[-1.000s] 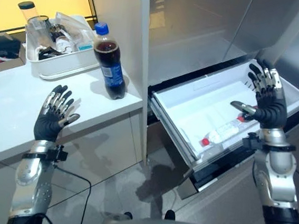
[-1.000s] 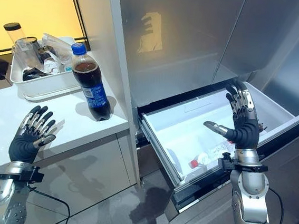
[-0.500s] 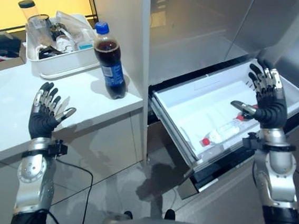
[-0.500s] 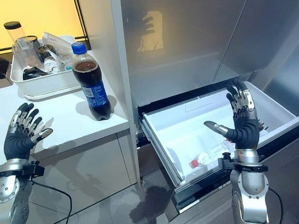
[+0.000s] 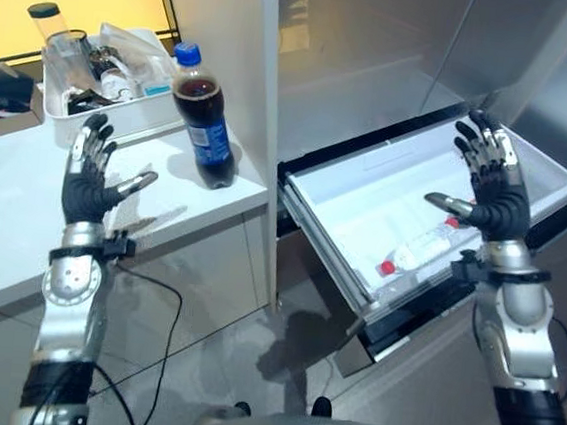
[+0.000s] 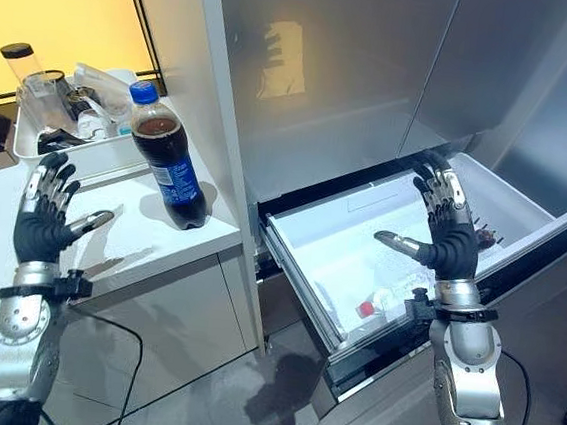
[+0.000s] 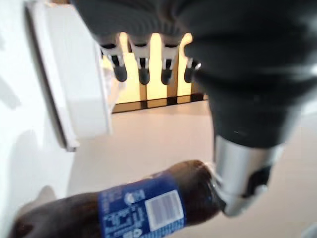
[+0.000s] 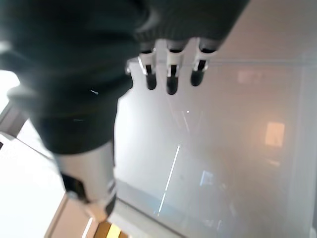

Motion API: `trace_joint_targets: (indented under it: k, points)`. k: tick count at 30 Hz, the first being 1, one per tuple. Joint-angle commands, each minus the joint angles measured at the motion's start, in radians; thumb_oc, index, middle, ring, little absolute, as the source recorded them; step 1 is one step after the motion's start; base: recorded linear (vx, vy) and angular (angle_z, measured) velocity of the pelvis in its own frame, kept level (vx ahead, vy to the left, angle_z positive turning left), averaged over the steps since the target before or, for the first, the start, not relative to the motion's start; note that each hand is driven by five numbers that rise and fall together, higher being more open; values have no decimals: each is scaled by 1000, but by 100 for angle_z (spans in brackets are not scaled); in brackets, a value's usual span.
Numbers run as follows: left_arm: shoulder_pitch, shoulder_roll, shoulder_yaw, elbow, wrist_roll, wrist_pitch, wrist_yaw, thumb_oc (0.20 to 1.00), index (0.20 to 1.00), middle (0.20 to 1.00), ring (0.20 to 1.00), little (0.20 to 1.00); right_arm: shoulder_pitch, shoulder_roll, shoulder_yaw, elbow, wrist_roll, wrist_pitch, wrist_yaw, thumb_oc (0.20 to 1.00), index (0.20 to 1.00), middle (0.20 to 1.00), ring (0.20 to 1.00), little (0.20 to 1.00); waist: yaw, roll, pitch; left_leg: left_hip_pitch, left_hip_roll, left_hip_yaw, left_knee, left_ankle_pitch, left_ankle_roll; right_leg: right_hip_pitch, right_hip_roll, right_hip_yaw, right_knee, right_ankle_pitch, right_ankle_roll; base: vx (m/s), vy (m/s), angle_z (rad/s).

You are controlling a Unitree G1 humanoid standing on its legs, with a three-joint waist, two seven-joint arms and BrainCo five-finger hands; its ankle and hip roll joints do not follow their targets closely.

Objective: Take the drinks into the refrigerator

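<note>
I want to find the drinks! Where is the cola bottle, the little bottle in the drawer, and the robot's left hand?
cola bottle [image 5: 203, 116], left eye view, on its dark body above the blue label
little bottle [image 5: 412, 253], left eye view, on its clear middle
left hand [image 5: 87, 192], left eye view, on its palm

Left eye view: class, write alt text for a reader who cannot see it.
A cola bottle stands on a white counter beside an open refrigerator drawer with a clear bottle lying in it. The left hand is raised open above the counter, the right hand open above the drawer.
</note>
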Motion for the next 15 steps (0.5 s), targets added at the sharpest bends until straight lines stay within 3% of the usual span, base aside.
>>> trace_joint_targets:
  k: [1, 15]
  points:
    - [-101, 88, -53, 53, 105, -30, 28, 1000, 1000, 1000, 1000, 1000, -80, -26, 14, -64, 62, -26, 24, 1000, 1000, 1000, 1000, 1000, -15, -36, -30, -4, -25, -15, 1, -50, 10, 13, -61, -7, 68, -11, 92, -32, -5, -3]
    - [-159, 37, -171, 178, 18, -1, -45, 1000, 1000, 1000, 1000, 1000, -91, -37, 25, -126, 114, -27, 58, 1000, 1000, 1000, 1000, 1000, -43, -37, -31, 15, -20, 5, 1, -65, 15, 0, -50, 10, 98, -30, 92, 18, 4, -1]
